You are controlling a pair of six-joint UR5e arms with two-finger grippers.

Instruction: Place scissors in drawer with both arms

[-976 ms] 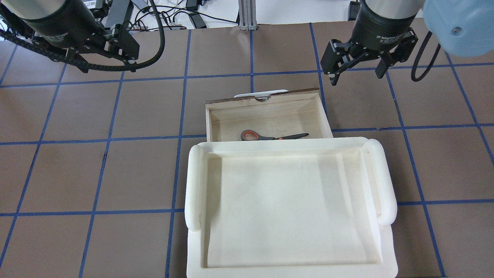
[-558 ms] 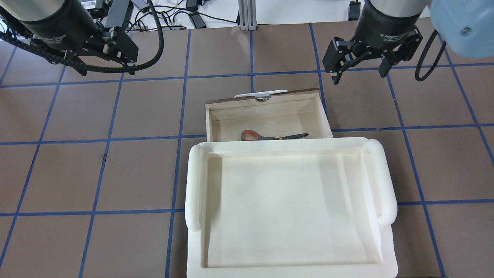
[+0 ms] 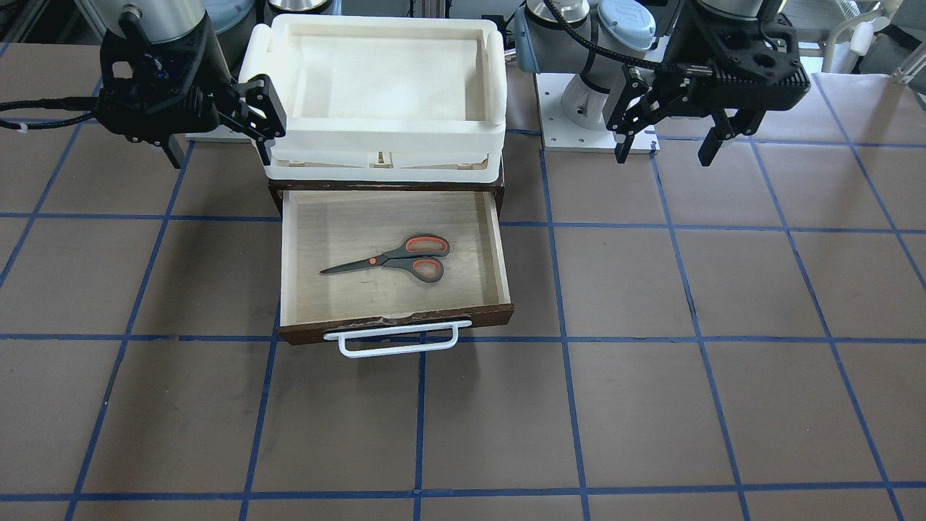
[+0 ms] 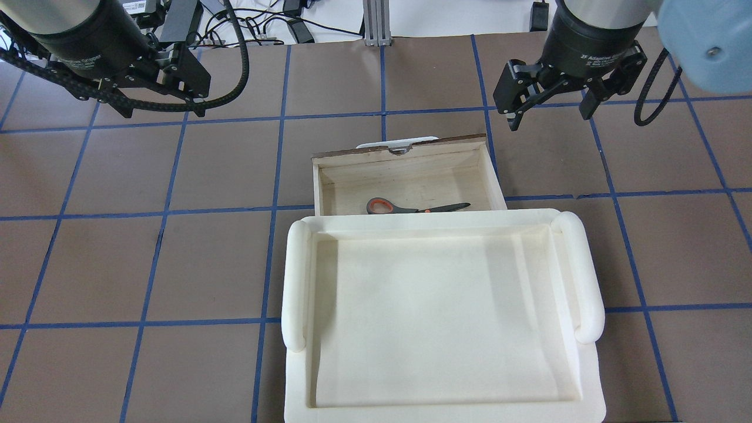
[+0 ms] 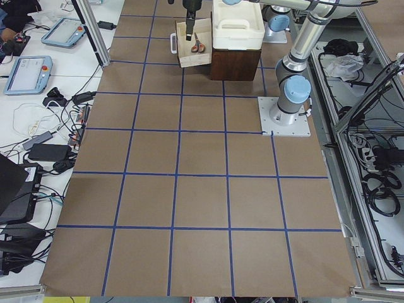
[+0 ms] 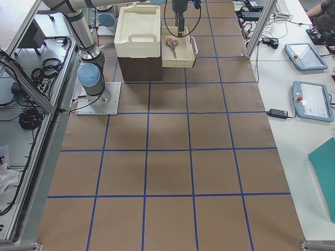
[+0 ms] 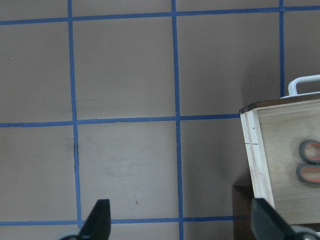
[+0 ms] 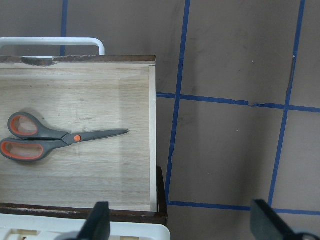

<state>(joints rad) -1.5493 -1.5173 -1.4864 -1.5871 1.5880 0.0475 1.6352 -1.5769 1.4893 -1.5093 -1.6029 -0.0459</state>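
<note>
Left gripper: jaws spread wide, nothing between them. Front-facing view puts it in the upper right of the frame, over bare worktop, well off to the right of the drawer. Its wrist camera shows brown surface with blue tape lines under the fingers, and a drawer corner at the frame's right edge.

Right gripper: jaws also wide, empty. In the overhead view it sits upper right, beyond the drawer's far right corner and apart from it. In the front-facing view one finger overlaps the foam tray's left corner; probably only line of sight, contact cannot be told from there.

Scissors: lying flat on the pale drawer floor, about mid-drawer, blades closed. Front-facing view: tips toward frame left, orange-lined loops toward frame right. Touching neither side wall.

The drawer is pulled well out of a dark brown cabinet. White bar handle on its front, toward the bottom of the front-facing frame. The cream tray rests on top of the cabinet, and in the overhead view its rim hides the near strip of the drawer.

Side views: both grippers too small to read.
</note>
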